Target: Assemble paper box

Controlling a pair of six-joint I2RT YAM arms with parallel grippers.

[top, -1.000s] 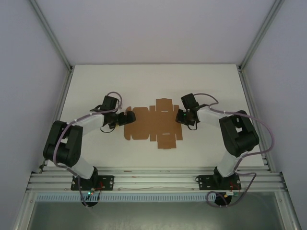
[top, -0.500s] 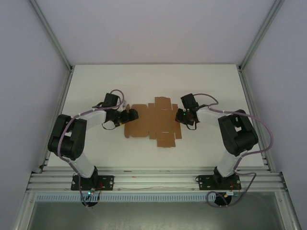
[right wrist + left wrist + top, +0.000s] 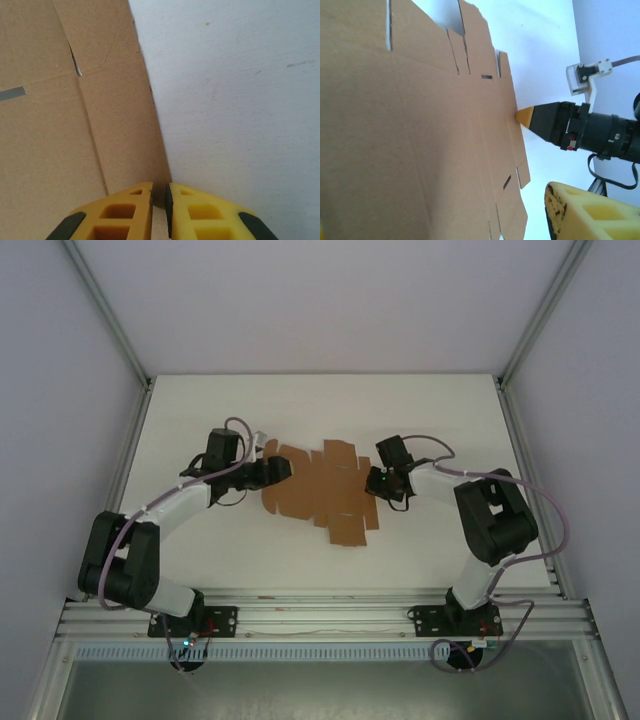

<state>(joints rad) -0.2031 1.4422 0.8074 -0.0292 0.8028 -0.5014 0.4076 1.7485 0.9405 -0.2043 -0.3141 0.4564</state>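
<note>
Lighting: bright, even, diffuse, from above. Tabletop (image 3: 200, 430): white, near washed-out in the wrist views. Shadows: soft, faint, under the arms (image 3: 170, 505) and along the paper box (image 3: 320, 495) edges. Focus: overhead view sharp; wrist views soft at their lower edges, closest to the lens.

Left arm repositioned. Its elbow has dropped toward the near left corner of the tabletop (image 3: 200, 410) and the forearm now reaches out longer. The left gripper (image 3: 272, 471) has shifted toward the far edge and slightly rightward, onto the left end of the paper box (image 3: 322, 495). The paper box has turned slightly, its left end now lying nearer the far edge than before.
</note>
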